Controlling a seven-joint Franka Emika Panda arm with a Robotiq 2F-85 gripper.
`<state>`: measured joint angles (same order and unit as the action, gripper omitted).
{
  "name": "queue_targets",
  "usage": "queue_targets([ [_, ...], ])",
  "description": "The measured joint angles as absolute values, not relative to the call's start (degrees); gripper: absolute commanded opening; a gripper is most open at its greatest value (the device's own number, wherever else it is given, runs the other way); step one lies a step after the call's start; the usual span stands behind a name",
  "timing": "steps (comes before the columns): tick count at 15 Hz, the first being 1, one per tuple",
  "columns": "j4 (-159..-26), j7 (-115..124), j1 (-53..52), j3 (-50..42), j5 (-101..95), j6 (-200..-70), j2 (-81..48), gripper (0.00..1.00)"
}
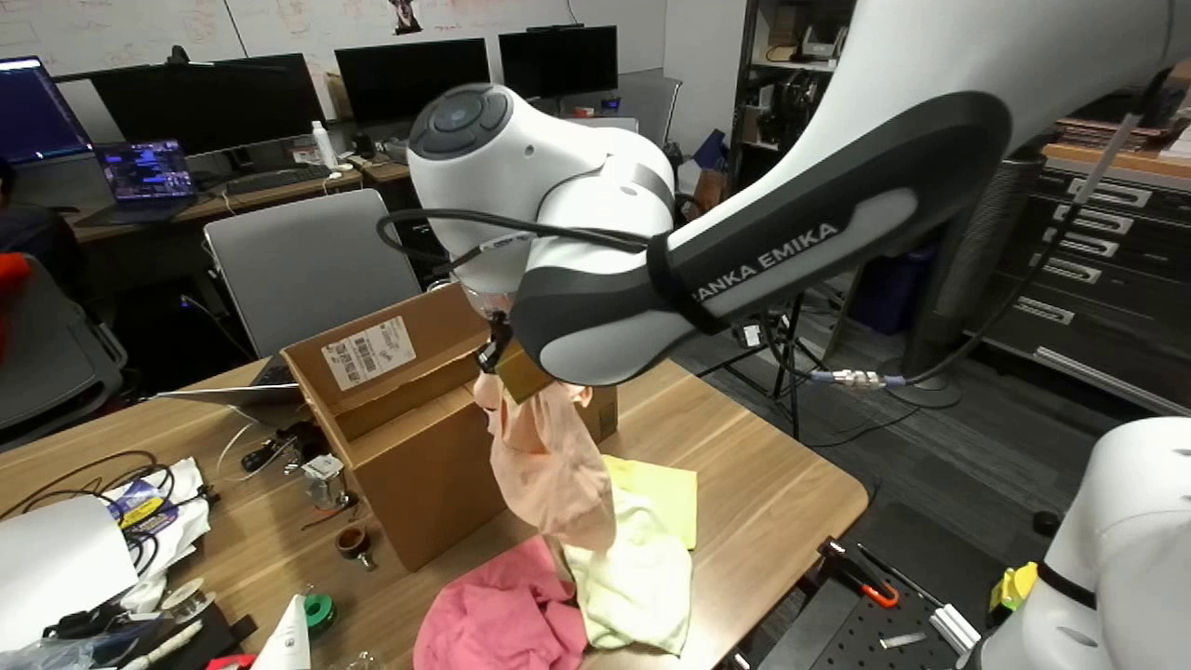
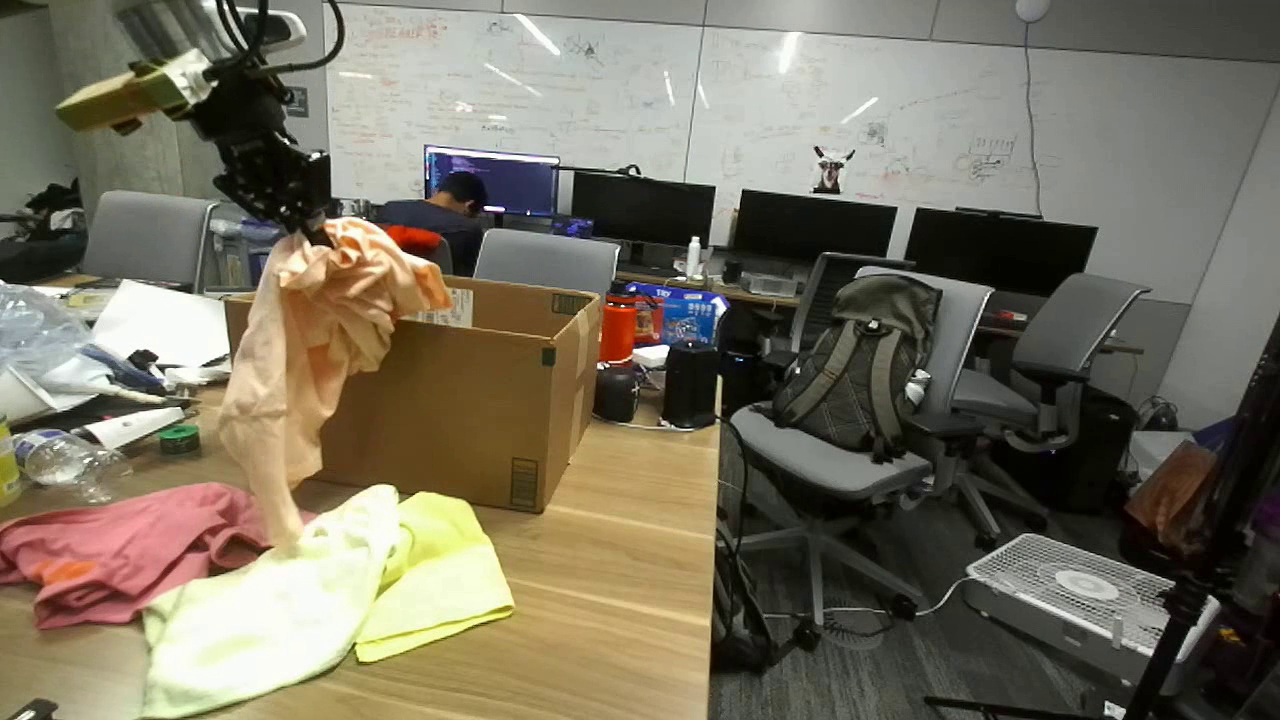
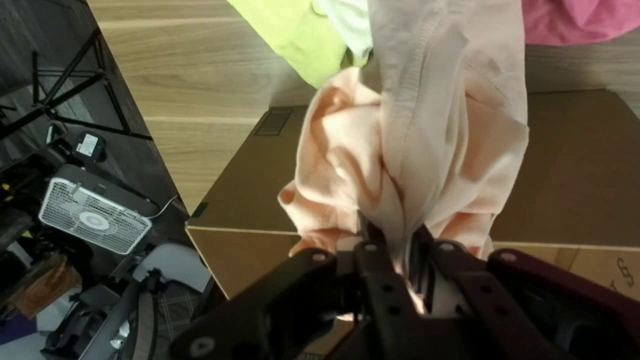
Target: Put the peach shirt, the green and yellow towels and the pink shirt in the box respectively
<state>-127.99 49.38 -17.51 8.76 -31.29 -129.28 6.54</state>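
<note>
Peach shirt [image 2: 320, 310], one, soft, bunched above and hung loose below: pinched by a gathered fold between the jaws of the gripper [image 3: 397, 236], which are closed on it, and held outside the cardboard box [image 2: 440, 420], before the wall that faces the towels, with its longest tail hung well below the rim. Box, one, brown, uncovered at the top, stood on the table [image 2: 620, 560]; its floor is hidden. Pale green towel [image 2: 270, 610] and yellow towel [image 2: 440, 580], one each, laid against each other; pink shirt [image 2: 140, 545], one, crumpled just beside the pale green towel: all three on the table, none yet boxed. Whether the pale green towel is touched by the hanging tail cannot be told; if it is, the towel could be dragged along. Chief hazard, as judged: too little lift, by which the cloth would be snagged on the rim and left draped half out, or the box itself shoved or tipped. Second hazard: with only a fold pinched, the shirt could be pulled loose by rubbing on cardboard. Third: if released too near the wall, the cloth would probably be spilled back onto the towels.
</note>
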Motion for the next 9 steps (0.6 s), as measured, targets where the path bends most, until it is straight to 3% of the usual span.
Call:
queue_targets([
  [9, -117.3, 50.4, -12.5, 14.2, -35.7, -127.5, 7.9, 0.04],
])
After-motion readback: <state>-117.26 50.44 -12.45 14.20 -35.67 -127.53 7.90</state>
